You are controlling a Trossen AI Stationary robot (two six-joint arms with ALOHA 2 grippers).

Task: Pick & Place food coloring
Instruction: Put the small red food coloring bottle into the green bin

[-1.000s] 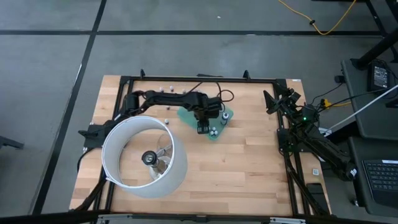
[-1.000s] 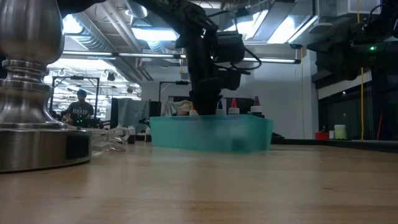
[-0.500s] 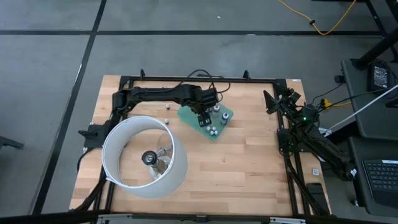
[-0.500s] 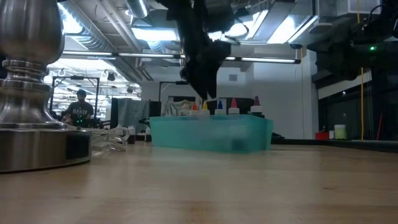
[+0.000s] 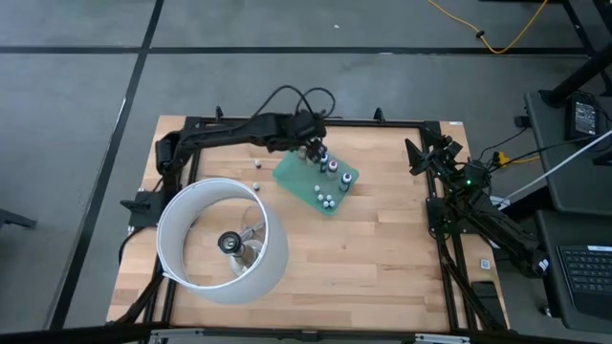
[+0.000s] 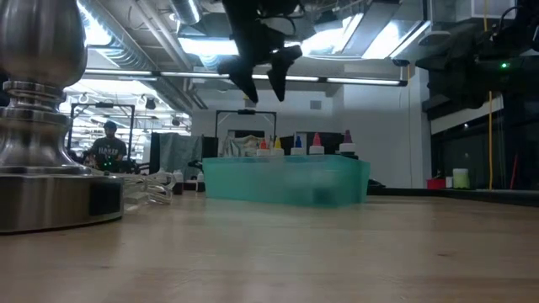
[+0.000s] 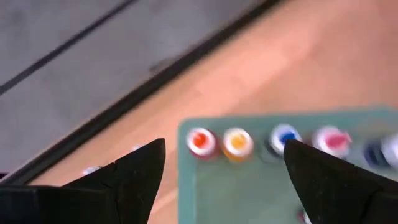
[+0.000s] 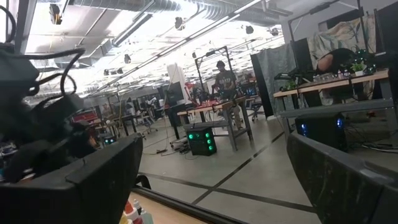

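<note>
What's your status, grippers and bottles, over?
Left gripper open, empty, above tray. Right gripper open, parked at right edge. Bottles upright in tray; a few loose beside it. Lamp clear of path.

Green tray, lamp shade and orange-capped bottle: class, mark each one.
green tray (image 5: 298, 178): high view, bare floor.
lamp shade (image 5: 275, 256): high view, white rim.
orange-capped bottle (image 7: 237, 142): left wrist view, cap top.

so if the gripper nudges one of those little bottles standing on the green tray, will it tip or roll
Probably tips easily: the bottles look narrow and upright, standing close in a row on the green tray, so one might knock its neighbour. Once down, it would likely roll, since the caps look round from above. They seem small against the left gripper, so likely light and easily shoved.
</note>
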